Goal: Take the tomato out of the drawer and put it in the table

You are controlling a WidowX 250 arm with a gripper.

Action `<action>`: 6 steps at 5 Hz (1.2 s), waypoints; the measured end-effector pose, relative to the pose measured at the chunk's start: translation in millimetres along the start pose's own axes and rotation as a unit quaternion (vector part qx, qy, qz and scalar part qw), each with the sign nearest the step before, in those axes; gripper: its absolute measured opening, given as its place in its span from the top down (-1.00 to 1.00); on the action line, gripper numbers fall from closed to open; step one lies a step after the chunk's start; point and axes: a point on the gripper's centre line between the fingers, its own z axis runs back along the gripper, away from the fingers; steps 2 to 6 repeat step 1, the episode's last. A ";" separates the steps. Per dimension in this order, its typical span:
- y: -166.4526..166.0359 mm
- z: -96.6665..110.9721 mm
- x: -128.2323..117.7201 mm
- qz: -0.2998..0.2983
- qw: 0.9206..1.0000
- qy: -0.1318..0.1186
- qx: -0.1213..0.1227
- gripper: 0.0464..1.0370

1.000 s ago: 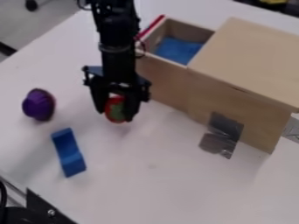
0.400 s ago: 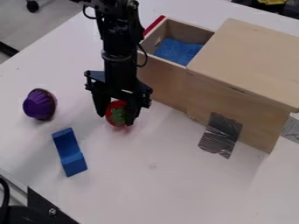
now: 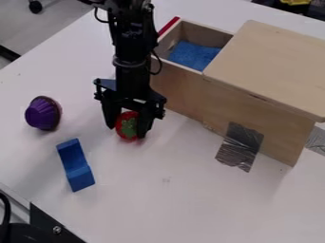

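Note:
My gripper [image 3: 129,130] hangs over the white table [image 3: 184,190], left of the wooden box. It is shut on the red tomato [image 3: 128,126], whose green top faces the camera between the two fingers. The tomato is low, at or just above the tabletop; whether it touches cannot be told. The drawer [image 3: 181,67] stands pulled out from the box at the upper middle, with a blue lining or cloth inside.
A purple cupcake-like toy [image 3: 43,113] lies to the left, and a blue curved block [image 3: 75,164] sits in front of it. The wooden box [image 3: 270,66] takes up the right side, with silver tape [image 3: 240,146] running from its side onto the table.
The gripper has come down slightly, with the tomato between its fingers. The drawer, box, purple toy and blue block stay where they were.

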 end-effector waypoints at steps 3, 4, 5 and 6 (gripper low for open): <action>-0.6 0.0 0.0 -0.001 1.000 0.000 -0.002 -0.94; -0.6 0.0 0.0 -0.001 1.000 0.000 -0.002 -0.94; -0.6 0.0 0.0 -0.001 1.000 0.000 -0.002 -0.94; -0.6 0.0 0.0 -0.001 1.000 0.000 -0.002 -0.94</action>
